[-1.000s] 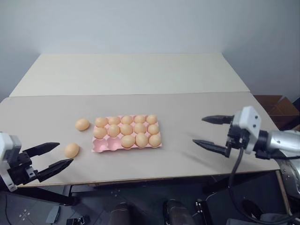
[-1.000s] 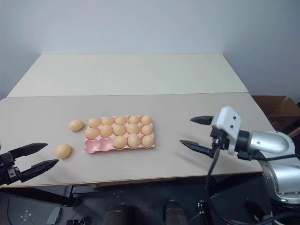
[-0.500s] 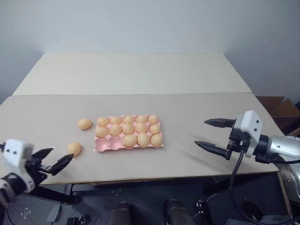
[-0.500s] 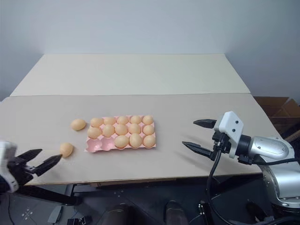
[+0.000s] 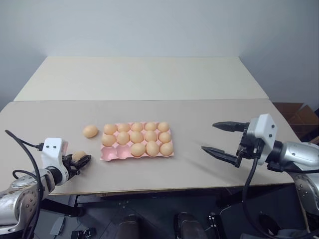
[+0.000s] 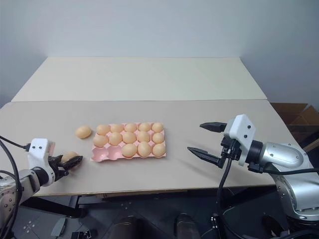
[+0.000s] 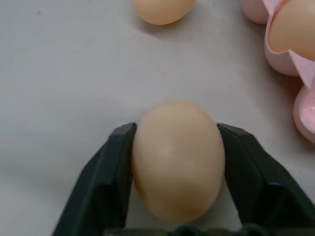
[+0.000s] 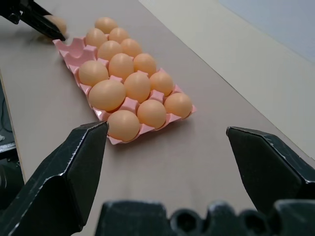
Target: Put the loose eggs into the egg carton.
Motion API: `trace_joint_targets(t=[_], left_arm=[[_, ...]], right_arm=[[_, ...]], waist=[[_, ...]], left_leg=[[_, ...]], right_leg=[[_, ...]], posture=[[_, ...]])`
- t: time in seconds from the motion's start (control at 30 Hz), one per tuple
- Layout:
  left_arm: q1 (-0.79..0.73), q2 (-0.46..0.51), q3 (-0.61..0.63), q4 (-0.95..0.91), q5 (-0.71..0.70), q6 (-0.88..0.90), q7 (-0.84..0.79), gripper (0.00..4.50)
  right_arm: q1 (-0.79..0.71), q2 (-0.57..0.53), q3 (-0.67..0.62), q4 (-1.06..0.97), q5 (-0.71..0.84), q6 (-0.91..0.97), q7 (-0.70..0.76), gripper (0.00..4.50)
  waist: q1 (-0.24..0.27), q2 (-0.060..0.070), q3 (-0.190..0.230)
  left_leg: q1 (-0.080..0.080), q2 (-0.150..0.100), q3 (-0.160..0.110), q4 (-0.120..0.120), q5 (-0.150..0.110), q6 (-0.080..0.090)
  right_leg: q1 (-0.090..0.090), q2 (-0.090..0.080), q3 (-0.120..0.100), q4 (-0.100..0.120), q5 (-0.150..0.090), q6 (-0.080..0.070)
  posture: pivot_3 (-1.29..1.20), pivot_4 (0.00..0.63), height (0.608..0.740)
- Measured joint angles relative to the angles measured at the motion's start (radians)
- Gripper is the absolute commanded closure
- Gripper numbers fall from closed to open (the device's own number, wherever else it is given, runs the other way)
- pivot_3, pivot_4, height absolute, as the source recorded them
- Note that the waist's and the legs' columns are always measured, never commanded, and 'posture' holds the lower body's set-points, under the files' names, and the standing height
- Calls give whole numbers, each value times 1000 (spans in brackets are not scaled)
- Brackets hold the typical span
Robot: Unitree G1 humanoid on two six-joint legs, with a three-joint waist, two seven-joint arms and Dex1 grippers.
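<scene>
Left end effector [image 7: 174, 142] is pinching one egg [image 7: 177, 157] down on the worktop [image 5: 199, 114], the carton [image 5: 136, 141] with its two free near cups sitting just to its right, while the right end effector [image 5: 223, 140] is hanging wide open far off.

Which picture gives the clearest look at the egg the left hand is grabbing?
The left wrist view: the egg sits large between both black fingers. The head views show it small, half hidden by the left hand.
</scene>
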Motion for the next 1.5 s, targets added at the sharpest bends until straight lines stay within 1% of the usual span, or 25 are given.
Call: trace_joint_targets(t=[0.03,0.13,0.27,0.33,0.53,0.6,0.77,0.87,0.9,1.03,1.1,1.17,1.3,1.4,1.43,1.5], left_arm=[[-1,4,-1,3,6,-4,-4,2769],[2,41,-1,0,18,-37,-50,2769],[6,106,11,-58,-18,-115,-198,2769],[-12,119,-5,-85,-41,-138,-258,2769],[-137,110,-237,-72,-12,-220,-356,2769],[-179,109,-285,-48,4,-223,-370,2769],[-226,98,-352,-10,22,-232,-388,1145],[-226,101,-352,-4,23,-231,-390,141],[-223,104,-346,-5,22,-231,-391,30],[-188,131,-265,-18,10,-232,-397,30],[-158,135,-193,-34,-9,-238,-407,30],[-111,146,-94,-42,-35,-248,-426,30],[40,152,107,-42,-48,-302,-481,30],[168,139,212,-27,-53,-364,-559,30],[218,136,240,-14,-48,-396,-593,30],[284,130,273,6,-36,-440,-646,30]], right_arm=[[0,1,0,-3,1,1,-10,0],[0,1,0,-16,6,14,-37,0],[2,1,2,-27,19,18,-59,0],[3,1,8,-29,19,18,-67,0],[-1,1,36,-31,18,18,-94,0],[-1,1,39,-32,18,18,-96,0],[4,0,40,-34,16,19,-113,0],[4,-1,40,-36,18,23,-124,0],[4,-1,40,-36,20,23,-127,0],[3,-1,41,-38,21,23,-136,0],[-3,-1,45,-39,21,23,-136,0],[-7,-1,48,-37,22,23,-133,0],[-12,-1,52,-29,23,18,-113,0],[-14,0,53,-17,23,15,-94,0],[-14,0,53,-10,23,12,-89,0],[-13,-1,53,6,22,9,-78,0]], waist=[[0,0,0],[1,-1,0],[1,0,0],[3,0,0],[10,0,0],[10,0,0],[2,0,0],[1,0,0],[1,0,0],[-1,0,0],[-3,0,0],[-6,0,0],[-13,0,0],[-12,0,0],[-12,0,0],[-10,0,0]], left_leg=[[0,0,0,0,0,0],[0,0,0,0,0,0],[-1,0,1,0,0,0],[-1,0,1,0,0,0],[-1,-1,2,0,0,0],[-1,0,2,0,0,0],[-1,0,1,0,0,0],[-1,0,1,0,0,0],[-1,0,1,0,0,0],[-1,0,1,0,0,0],[-1,0,1,0,0,0],[-1,1,1,0,0,0],[-1,1,1,0,0,0],[0,1,2,0,0,0],[0,1,3,0,0,0],[0,1,3,0,0,0]], right_leg=[[0,0,0,0,0,0],[0,0,0,0,0,-1],[-1,0,0,0,-1,-3],[0,-1,0,0,-1,-2],[0,0,0,-1,0,0],[0,1,0,0,0,0],[0,1,0,-1,0,1],[0,1,0,0,0,1],[0,1,0,0,0,1],[0,1,0,0,0,1],[0,1,0,0,0,1],[-1,1,0,0,0,1],[-1,0,0,-1,0,1],[0,0,0,-1,-1,-1],[0,0,0,-1,-3,-4],[0,0,0,0,-4,-5]], posture=[[0,150,740],[0,150,740],[0,150,740],[0,150,740],[0,150,740],[0,150,740],[0,150,740],[0,150,740],[0,150,740],[0,150,740],[0,150,740],[0,150,740],[0,150,740],[0,150,740],[0,150,740],[0,150,740]])
